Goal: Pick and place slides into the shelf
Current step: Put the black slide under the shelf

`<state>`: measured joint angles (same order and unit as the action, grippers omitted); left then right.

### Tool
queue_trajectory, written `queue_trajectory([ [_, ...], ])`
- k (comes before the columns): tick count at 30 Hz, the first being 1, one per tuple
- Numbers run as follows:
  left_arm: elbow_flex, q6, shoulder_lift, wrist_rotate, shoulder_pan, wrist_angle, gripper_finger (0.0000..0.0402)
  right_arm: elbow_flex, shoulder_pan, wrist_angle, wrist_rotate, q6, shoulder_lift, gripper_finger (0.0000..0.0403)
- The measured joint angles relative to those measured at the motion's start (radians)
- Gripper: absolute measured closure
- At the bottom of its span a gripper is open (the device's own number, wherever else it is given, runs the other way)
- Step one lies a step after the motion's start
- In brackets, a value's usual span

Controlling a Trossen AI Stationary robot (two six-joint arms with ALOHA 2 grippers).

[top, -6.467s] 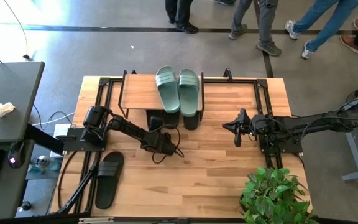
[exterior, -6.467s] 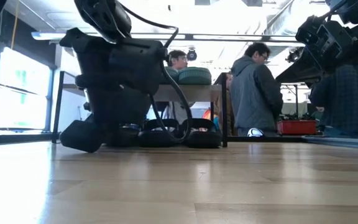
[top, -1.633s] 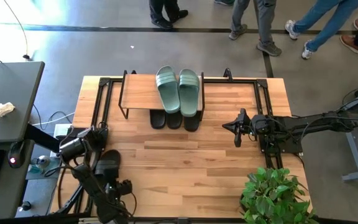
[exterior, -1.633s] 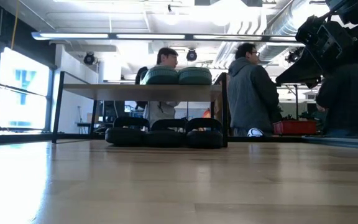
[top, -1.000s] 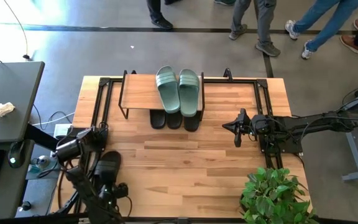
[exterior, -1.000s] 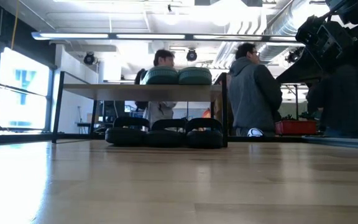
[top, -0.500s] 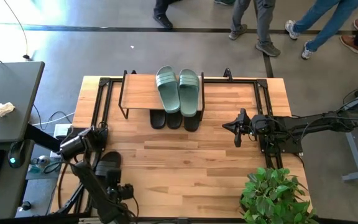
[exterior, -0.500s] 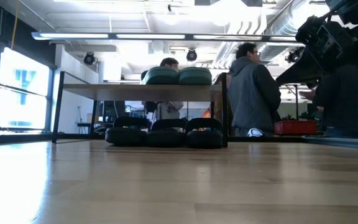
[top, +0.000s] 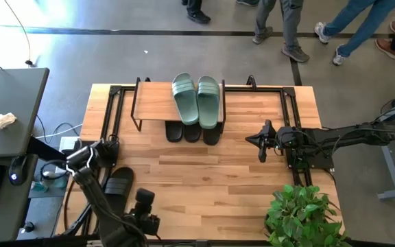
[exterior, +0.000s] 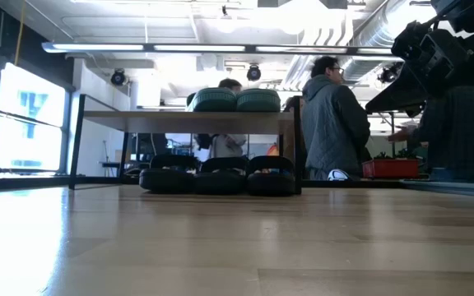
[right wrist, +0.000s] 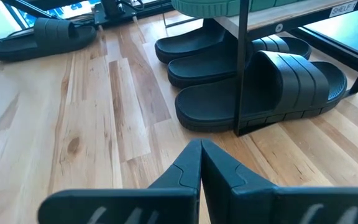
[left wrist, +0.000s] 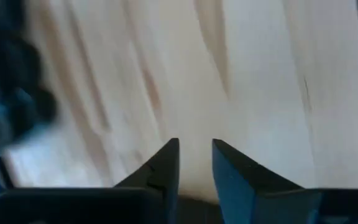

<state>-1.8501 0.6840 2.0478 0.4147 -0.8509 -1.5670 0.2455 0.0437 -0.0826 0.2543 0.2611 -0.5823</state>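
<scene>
Five slides parked at the shelf (top: 153, 101), upper centre; last black slide (top: 118, 185) lying lower left on the counter (top: 218, 185). Left end effector (left wrist: 194, 163) slightly parted, empty, beside it; right end effector (right wrist: 200, 163) closed, idle.

Two slides (top: 197, 99) on shelf (top: 153, 102); three (top: 192, 133) beneath; one (top: 117, 187) front-left.

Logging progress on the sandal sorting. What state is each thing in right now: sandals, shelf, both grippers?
Sage-green rubber slide pair: lying side by side on the shelf top.
Three black rubber slides: lined up on the table under the shelf.
Fourth black rubber slide: loose on the table's near left corner, not shelved.
Low wooden-plank shelf: upright, left part of top bare.
Left gripper: fingers slightly apart, empty, over bare wood.
Right gripper: fingers shut, empty, waiting.
</scene>
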Motion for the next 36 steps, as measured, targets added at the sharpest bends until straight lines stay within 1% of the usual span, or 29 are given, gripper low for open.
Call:
queue_trajectory([
  [2, -0.034, -0.022, -0.023, 0.084, 0.000, -0.003, 0.0340, 0.000, 0.000, -0.002, 0.000, 0.000, 0.000, 0.0403],
  [4, -0.047, -0.031, -0.064, 0.142, 0.000, -0.001, 0.0364, 0.000, 0.000, -0.004, 0.000, 0.000, 0.000, 0.0403],
  [6, -0.047, -0.059, -0.097, 0.169, 0.002, -0.007, 0.0389, 0.000, 0.000, -0.005, 0.000, 0.000, 0.000, 0.0403],
  [7, -0.047, -0.076, -0.111, 0.181, 0.008, -0.004, 0.0395, 0.000, 0.000, -0.007, 0.000, 0.000, 0.000, 0.0403],
  [11, -0.024, -0.103, -0.185, 0.214, 0.019, -0.004, 0.0389, 0.000, 0.000, -0.006, 0.000, 0.000, 0.000, 0.0403],
  [13, 0.016, -0.113, -0.219, 0.210, 0.023, -0.004, 0.0395, 0.000, 0.000, -0.006, 0.000, 0.000, 0.000, 0.0403],
  [15, 0.076, -0.115, -0.241, 0.168, 0.038, -0.003, 0.0400, 0.000, 0.000, -0.006, 0.000, 0.000, 0.000, 0.0403],
  [17, 0.175, -0.096, -0.281, 0.096, 0.041, -0.001, 0.0399, 0.000, 0.000, -0.006, 0.000, 0.000, 0.000, 0.0403],
  [21, 0.400, 0.066, -0.355, -0.099, 0.037, -0.006, 0.0400, 0.000, 0.000, -0.006, 0.000, 0.000, 0.000, 0.0403],
  [23, 0.469, 0.153, -0.376, -0.159, 0.023, -0.007, 0.0400, 0.000, 0.000, -0.007, 0.000, 0.000, 0.000, 0.0403],
  [26, 0.502, 0.196, -0.383, -0.201, -0.004, -0.004, 0.0401, 0.000, 0.000, -0.007, 0.000, 0.000, 0.000, 0.0403],
  [31, 0.503, 0.290, -0.383, -0.279, -0.048, 0.029, 0.0389, 0.000, 0.000, -0.006, 0.000, 0.000, 0.000, 0.0403],
  [33, 0.503, 0.290, -0.383, -0.297, -0.069, 0.052, 0.0378, 0.000, 0.000, -0.007, 0.000, 0.000, 0.000, 0.0403],
  [36, 0.503, 0.290, -0.374, -0.274, -0.098, 0.088, 0.0349, 0.000, 0.000, -0.007, 0.000, 0.000, 0.000, 0.0403],
])
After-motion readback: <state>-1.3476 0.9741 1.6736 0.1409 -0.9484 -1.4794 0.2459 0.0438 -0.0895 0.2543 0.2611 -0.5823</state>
